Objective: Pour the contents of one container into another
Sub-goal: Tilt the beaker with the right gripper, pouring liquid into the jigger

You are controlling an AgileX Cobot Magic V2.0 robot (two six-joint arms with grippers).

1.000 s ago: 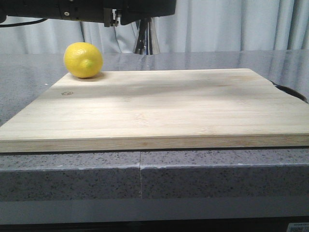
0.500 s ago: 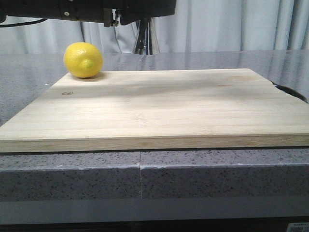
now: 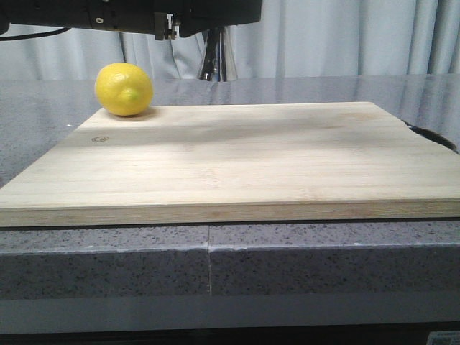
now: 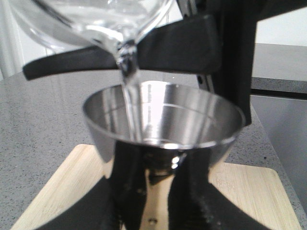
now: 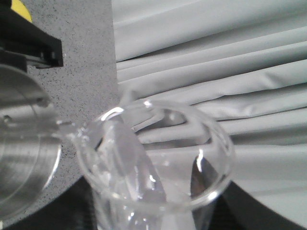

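Your one clear glass beaker [image 4: 96, 21] is tipped over the single steel jigger [image 4: 163, 120], its pouring lip just above the rim, and a thin stream of clear liquid [image 4: 128, 96] falls from the lip into the jigger's smooth, mirror-bright upper cone. In the right wrist view the beaker [image 5: 158, 163] shows a round, thick rolled rim with liquid pooled toward the lip, beside the brushed, ringed inside of the jigger [image 5: 24, 158].

Your left end effector [image 4: 153, 191] pinches the jigger low down, two black ribbed fingers [image 4: 196, 201] pressed on either side below the cup. The right end effector holds the beaker; only dark patches of it show, with its jaws about half open around the glass.

The beaker is held above the front view's frame, where you see only dark arm hardware and the jigger's lower cone at the top edge. Below lie one pale, flat wooden cutting board [image 3: 237, 158] with straight grain, one dimpled yellow lemon [image 3: 123, 89] on its far left corner, and the speckled grey stone tabletop [image 3: 302, 266]. Pleated grey curtains [image 3: 345, 36] hang behind.
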